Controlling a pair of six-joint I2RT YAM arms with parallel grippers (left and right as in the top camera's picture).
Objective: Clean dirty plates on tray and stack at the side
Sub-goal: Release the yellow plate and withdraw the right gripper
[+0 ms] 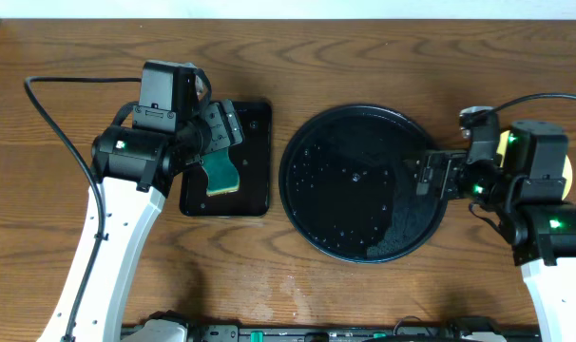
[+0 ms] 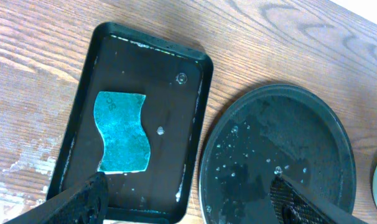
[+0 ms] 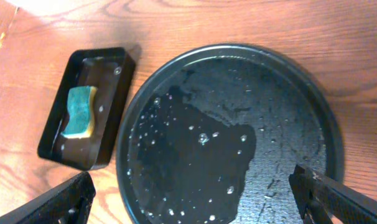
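Tray with right rim under spread right tool, beside spread left tool

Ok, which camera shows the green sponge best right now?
Left wrist: the sponge lies close and unobstructed in its rectangular tray. Overhead shows only part of it; right wrist shows it whole but small.

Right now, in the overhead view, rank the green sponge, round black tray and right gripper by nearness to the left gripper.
1. Green sponge, beside the left gripper, left side.
2. Round black tray, table centre.
3. Right gripper, at the tray's right rim.
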